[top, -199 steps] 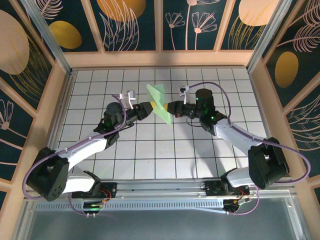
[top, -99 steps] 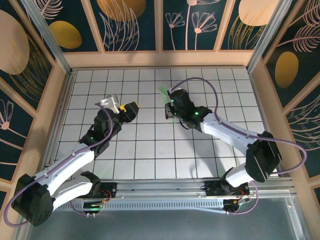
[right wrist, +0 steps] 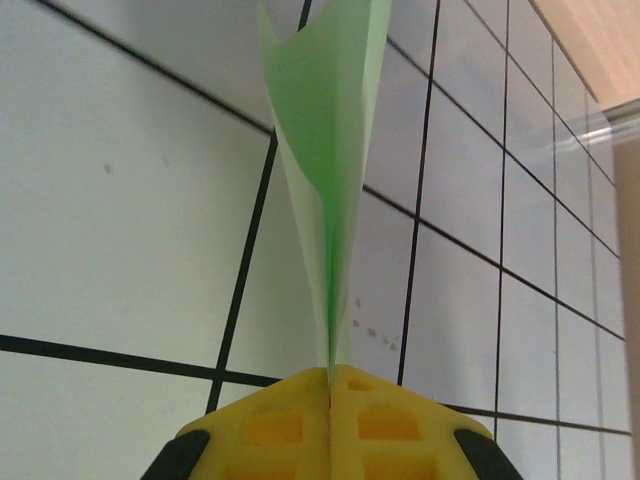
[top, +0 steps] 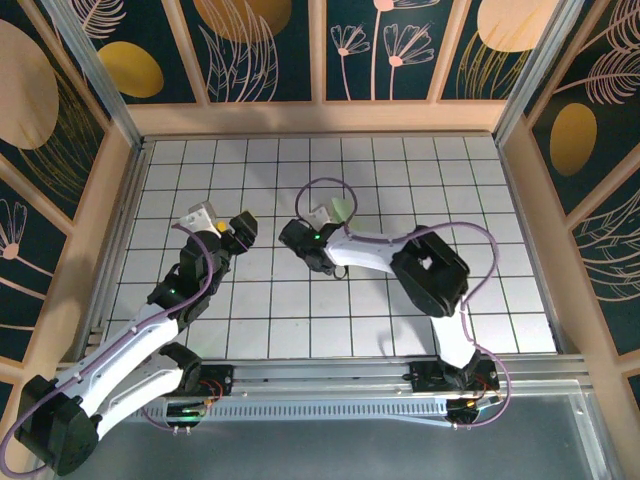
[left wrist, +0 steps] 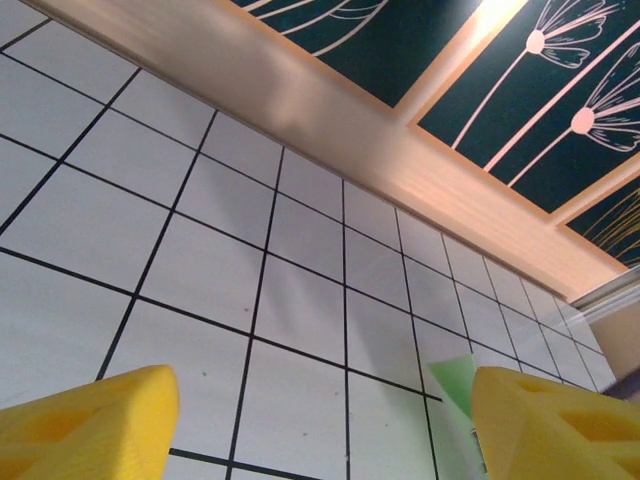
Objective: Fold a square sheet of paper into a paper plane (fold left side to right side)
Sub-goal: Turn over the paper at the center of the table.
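The sheet of paper [right wrist: 330,150] is a pale green folded wedge, standing on edge above the grid table. My right gripper [right wrist: 330,382] is shut on its near end, and the layers fan out ahead of the fingers. From above, a bit of the paper [top: 343,209] shows beside the right gripper [top: 337,223] near the middle of the table. My left gripper [top: 241,228] hangs open to the left, apart from the paper. In the left wrist view its yellow fingers [left wrist: 90,425] are spread wide with only tiles between them, and a corner of the paper [left wrist: 455,382] peeks beside the right finger.
The white grid table [top: 400,170] is boxed in by wooden walls [top: 320,118] at the back and sides. The right arm's elbow [top: 432,270] is bent over the table's centre right. A purple cable [top: 325,185] loops above the right wrist.
One second ago both grippers held the paper between them. The left gripper let go and drew back to the left. The right gripper turned and came down with the paper in it.
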{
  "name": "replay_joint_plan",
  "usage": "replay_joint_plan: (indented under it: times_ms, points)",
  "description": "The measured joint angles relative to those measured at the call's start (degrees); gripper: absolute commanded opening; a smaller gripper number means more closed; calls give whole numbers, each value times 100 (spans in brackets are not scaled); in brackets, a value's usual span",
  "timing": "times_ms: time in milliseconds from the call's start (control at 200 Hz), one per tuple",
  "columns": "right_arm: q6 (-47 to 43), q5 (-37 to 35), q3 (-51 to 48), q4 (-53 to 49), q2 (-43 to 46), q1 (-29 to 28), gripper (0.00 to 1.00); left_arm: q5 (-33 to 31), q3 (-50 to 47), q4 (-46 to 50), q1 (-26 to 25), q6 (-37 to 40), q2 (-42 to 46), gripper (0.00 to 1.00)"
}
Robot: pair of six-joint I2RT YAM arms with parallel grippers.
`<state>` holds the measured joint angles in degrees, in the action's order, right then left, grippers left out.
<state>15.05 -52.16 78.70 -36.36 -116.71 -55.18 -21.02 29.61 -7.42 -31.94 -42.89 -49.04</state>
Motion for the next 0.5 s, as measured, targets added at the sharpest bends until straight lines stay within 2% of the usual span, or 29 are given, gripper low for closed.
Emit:
replay_joint_plan:
  times_ms: [145,300,500]
  points:
    - [46,2,13,-162,-264,-13,28,-26,0,20,0,2,-61,77]
    - [20,525,11,-17,-249,-11,52,-28,0,20,0,2,-164,77]
    - [105,1539,-339,446,424,133,70,114,0,-11,0,4,-396,77]
